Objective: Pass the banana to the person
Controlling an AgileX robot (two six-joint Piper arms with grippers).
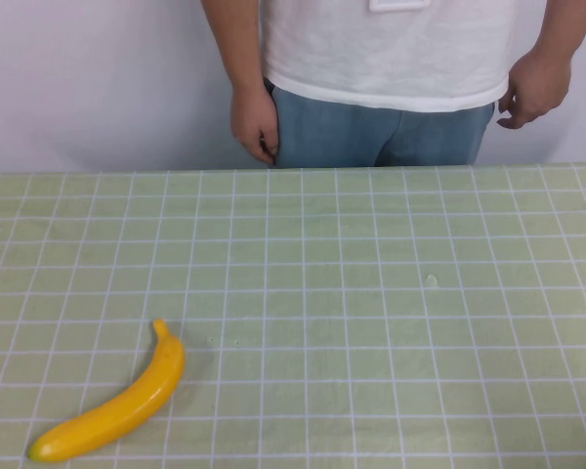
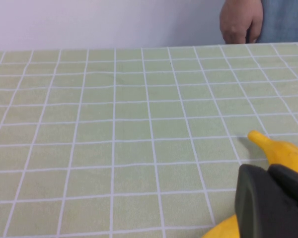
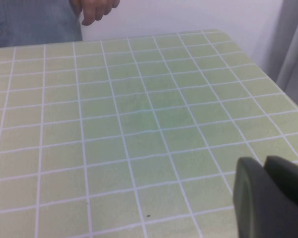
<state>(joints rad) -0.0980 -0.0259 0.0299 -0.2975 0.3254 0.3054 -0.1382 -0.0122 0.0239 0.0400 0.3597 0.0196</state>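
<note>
High view: banana (image 1: 117,405) lies flat on green grid table (image 1: 371,293), near-left corner, stem toward person (image 1: 391,59) standing behind far edge, hands down | Left wrist: left gripper (image 2: 270,203) beside banana (image 2: 283,151), opening not discernible | Right wrist: right gripper (image 3: 270,198) over bare cloth (image 3: 139,124), opening not discernible, person's hand (image 3: 94,9) beyond.

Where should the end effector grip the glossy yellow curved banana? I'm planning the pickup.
Probably across the thick middle of the glossy yellow curved banana, from above: it lies flat, diagonal, stem toward the person. The left end effector is beside it; the right end effector hangs over bare cloth.
</note>
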